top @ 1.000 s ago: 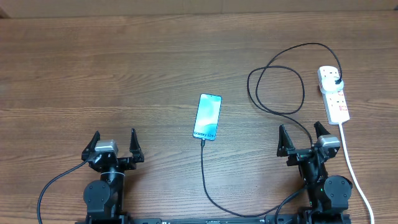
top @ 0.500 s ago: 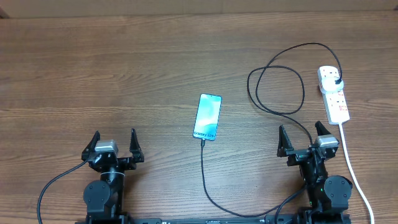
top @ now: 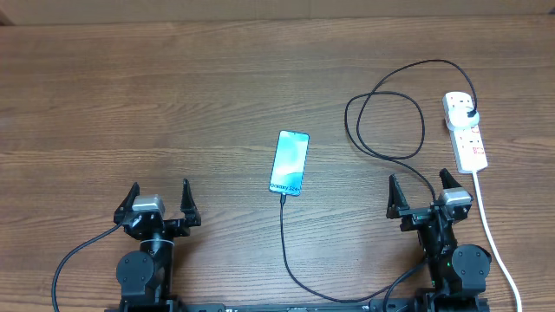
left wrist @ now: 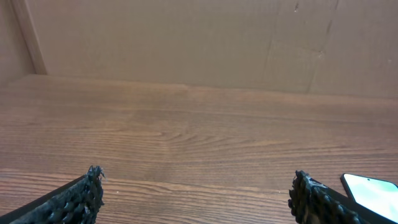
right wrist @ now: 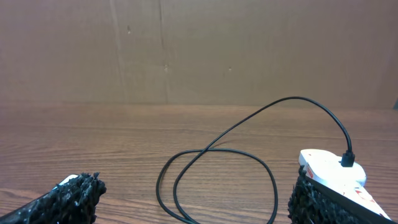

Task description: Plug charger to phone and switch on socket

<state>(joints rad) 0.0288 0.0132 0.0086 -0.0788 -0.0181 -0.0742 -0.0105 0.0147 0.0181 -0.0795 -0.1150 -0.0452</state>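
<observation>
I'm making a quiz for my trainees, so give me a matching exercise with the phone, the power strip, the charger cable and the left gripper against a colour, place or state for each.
Things:
1 phone
2 power strip
3 charger cable
4 left gripper

Descriptions:
A black, thin, looped
B open, holding nothing
C white, far right
D screen lit, in the middle

Pairs: 1-D, 2-C, 3-A, 4-B

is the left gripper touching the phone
Apart. The overhead view shows a stretch of table between the left gripper and the phone.
</observation>
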